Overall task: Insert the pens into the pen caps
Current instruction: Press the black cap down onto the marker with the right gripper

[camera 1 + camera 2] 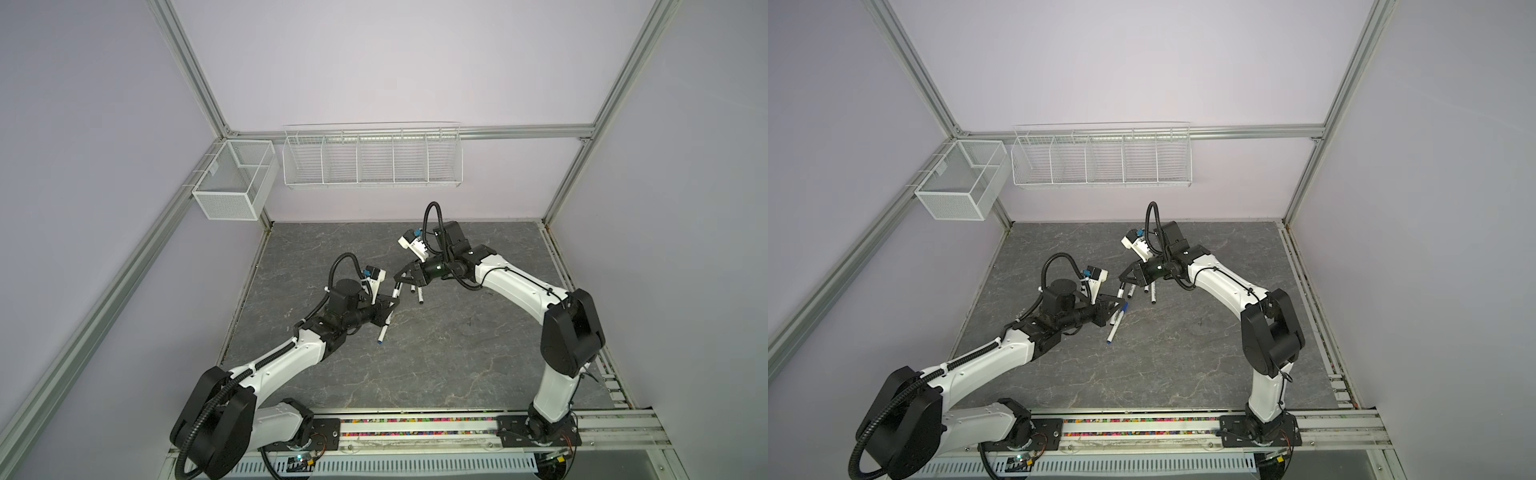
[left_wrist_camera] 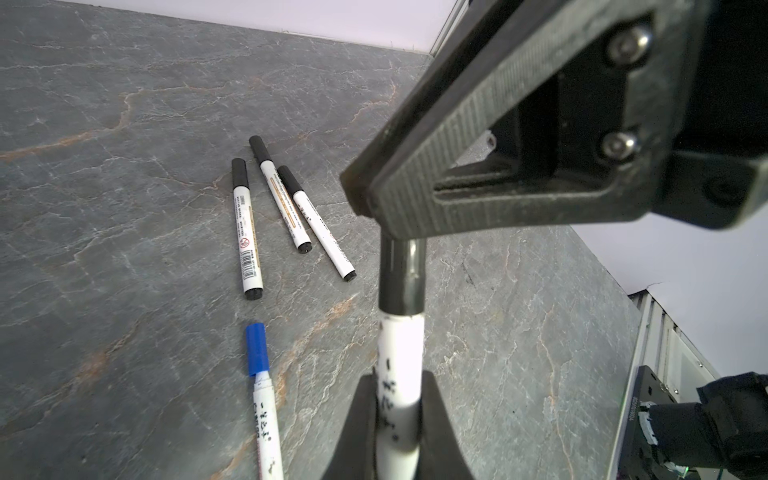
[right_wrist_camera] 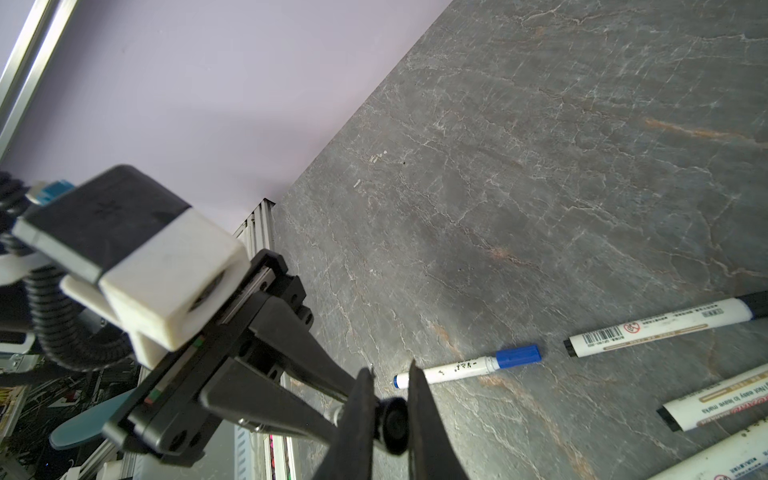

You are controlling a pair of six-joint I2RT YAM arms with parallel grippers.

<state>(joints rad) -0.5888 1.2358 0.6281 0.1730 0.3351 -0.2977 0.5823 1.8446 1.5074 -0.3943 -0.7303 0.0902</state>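
Capping the last pen seems to be the step in hand; the left gripper [image 2: 397, 399] is closed on the white barrel of the held pen [image 2: 401, 349], and the right gripper [image 3: 390, 374] pinches the black cap [image 2: 402, 274] on its tip, near the middle of the frame in both top views; three black-capped pens [image 2: 282, 199] and the blue pen [image 1: 1115, 326] lie on the table [image 1: 457, 353] just beside; next, I think, comes a straight push along the barrel, then laying the pen down.
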